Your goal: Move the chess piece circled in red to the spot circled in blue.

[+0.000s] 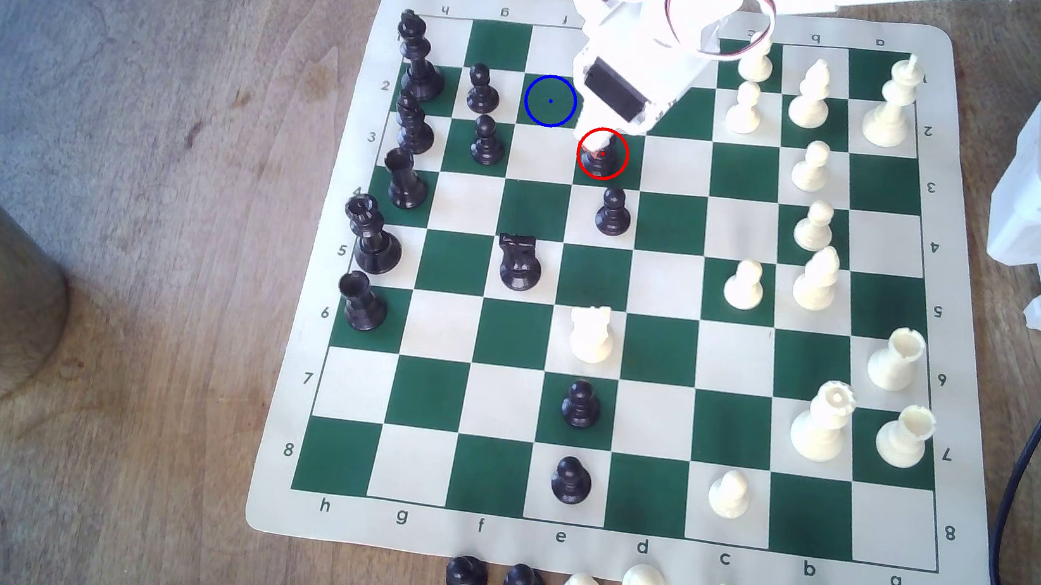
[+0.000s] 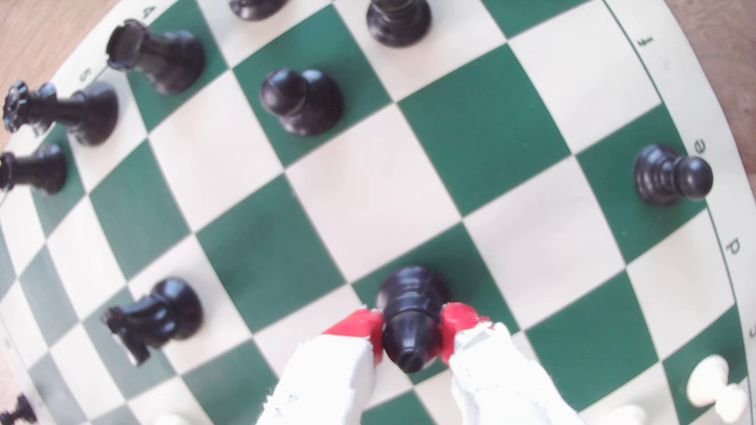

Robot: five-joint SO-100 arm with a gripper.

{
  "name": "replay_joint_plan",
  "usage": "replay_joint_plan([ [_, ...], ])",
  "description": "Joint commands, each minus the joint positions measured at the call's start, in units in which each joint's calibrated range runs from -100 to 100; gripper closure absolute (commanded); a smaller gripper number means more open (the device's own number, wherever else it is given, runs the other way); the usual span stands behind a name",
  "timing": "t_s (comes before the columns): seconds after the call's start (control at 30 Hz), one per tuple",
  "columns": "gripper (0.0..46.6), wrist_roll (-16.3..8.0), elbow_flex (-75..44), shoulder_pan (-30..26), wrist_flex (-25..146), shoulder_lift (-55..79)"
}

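The chess piece, a slim black bishop, stands inside the red ring on a dark green square, partly covered by the white arm above it. In the wrist view my gripper is shut on the chess piece, one red-tipped finger pressing each side of its upper body. Its base looks to rest on the square. The spot, a bare green square with a blue ring and dot, lies one square diagonally up toward the exterior view's left.
A black pawn stands just beside the spot toward the exterior view's left, another below it. A third pawn is just below the bishop, and a black knight lower down. White pieces crowd the exterior view's right.
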Motion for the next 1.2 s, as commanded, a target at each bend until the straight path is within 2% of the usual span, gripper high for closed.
replay_joint_plan([
  [0.0,46.4,-0.3,-7.2,1.1,0.6,-7.4],
  [0.47,46.4,0.6,-17.5,5.0,-1.3,4.1],
  [0.93,46.4,1.9,-20.9,6.4,-2.9,10.8],
  [1.17,42.7,2.0,-20.9,6.4,-2.9,11.7],
])
